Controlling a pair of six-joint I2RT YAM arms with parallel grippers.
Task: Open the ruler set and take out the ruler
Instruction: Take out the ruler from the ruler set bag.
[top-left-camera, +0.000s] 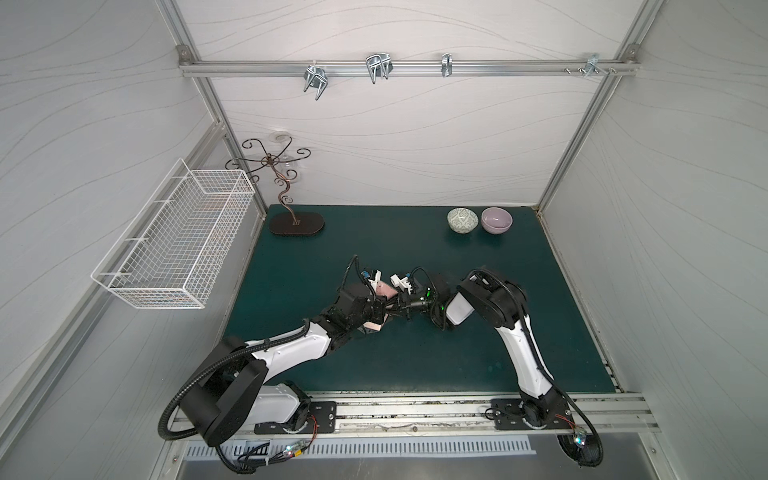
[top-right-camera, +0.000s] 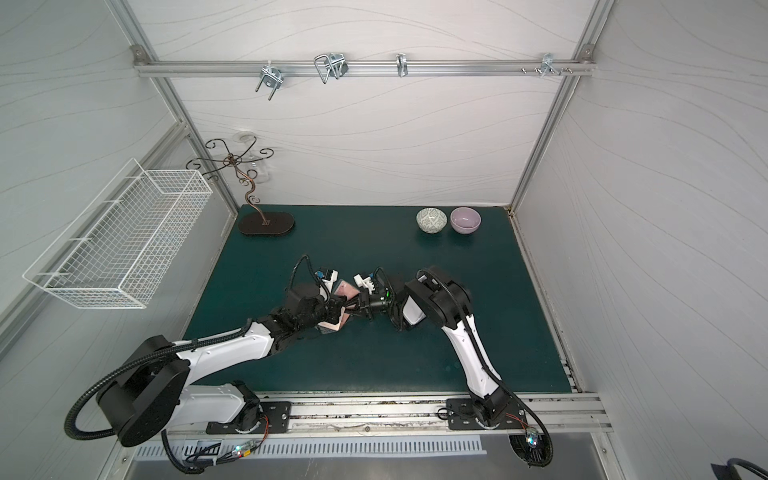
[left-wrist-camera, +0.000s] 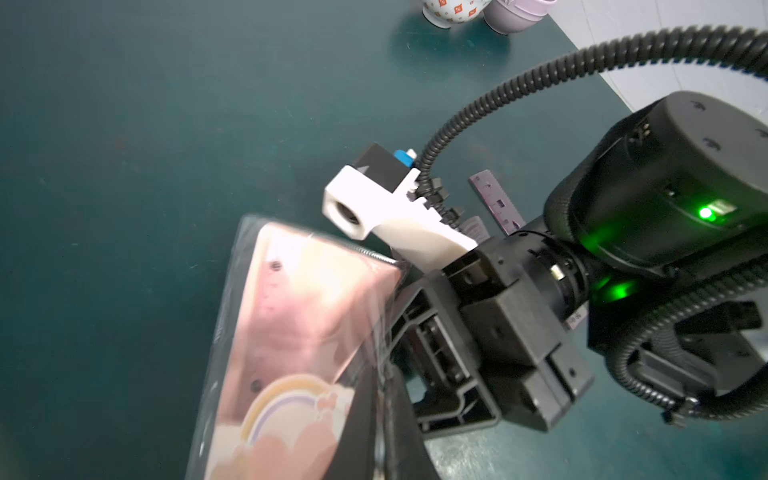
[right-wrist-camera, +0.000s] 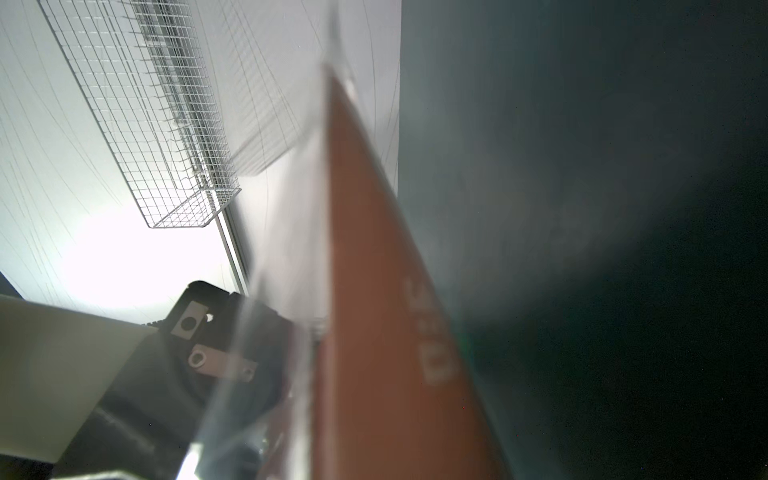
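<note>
The left gripper (top-left-camera: 379, 309) and the right gripper (left-wrist-camera: 397, 328) both clamp the ruler set (left-wrist-camera: 299, 316); a hard pull may tear it.

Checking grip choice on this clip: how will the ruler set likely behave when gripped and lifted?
The ruler set is probably fairly stiff: its pink card looks flat, not sagging. Its clear sleeve margin looks glossy and creased, so likely slippery and floppy there. Thin and flat, it is probably light.
</note>
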